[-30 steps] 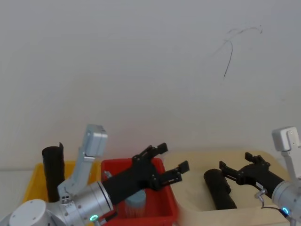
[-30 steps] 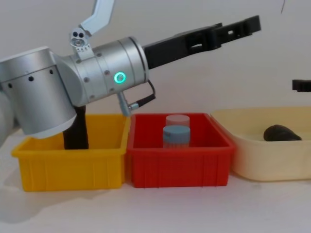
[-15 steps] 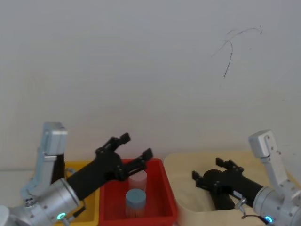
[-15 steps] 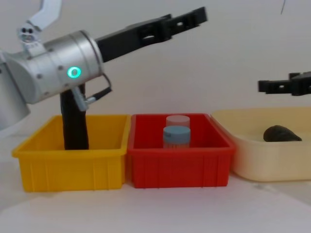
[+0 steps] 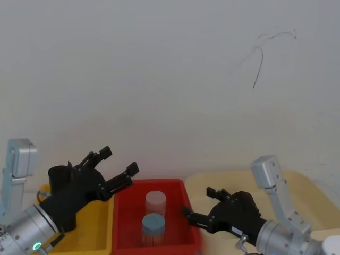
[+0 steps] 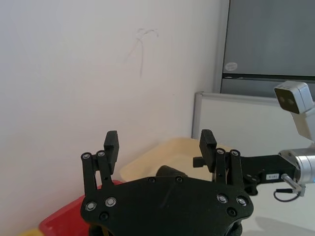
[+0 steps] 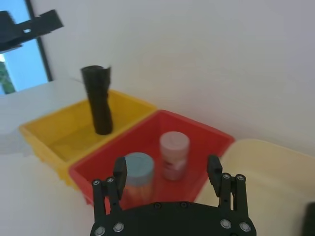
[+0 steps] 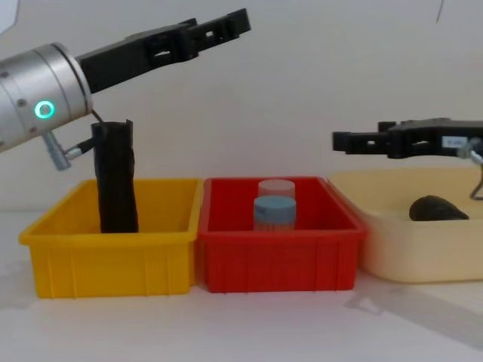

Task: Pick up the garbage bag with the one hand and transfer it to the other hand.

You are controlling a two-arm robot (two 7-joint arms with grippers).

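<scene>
The garbage bag (image 8: 115, 178) is a tall black crinkled roll standing upright in the yellow bin (image 8: 113, 265), rising above its walls. In the head view my left arm partly hides the garbage bag (image 5: 59, 179). My left gripper (image 8: 226, 24) hangs open and empty, well above the bag and to its right, on the silver arm with the green ring. My right gripper (image 8: 343, 140) is open and empty too, level above the red bin's right edge and pointing left. A second black roll (image 8: 438, 207) lies in the beige basin (image 8: 407, 256).
The red bin (image 8: 279, 265) between the yellow bin and the basin holds a blue-capped jar (image 8: 273, 212) and a pale pink-capped jar (image 5: 155, 202). A white wall stands close behind the bins. Bare tabletop runs along the front.
My left arm has swung left, from over the red bin to above the yellow bin. My right gripper has moved left from over the basin toward the red bin. Both stayed open.
</scene>
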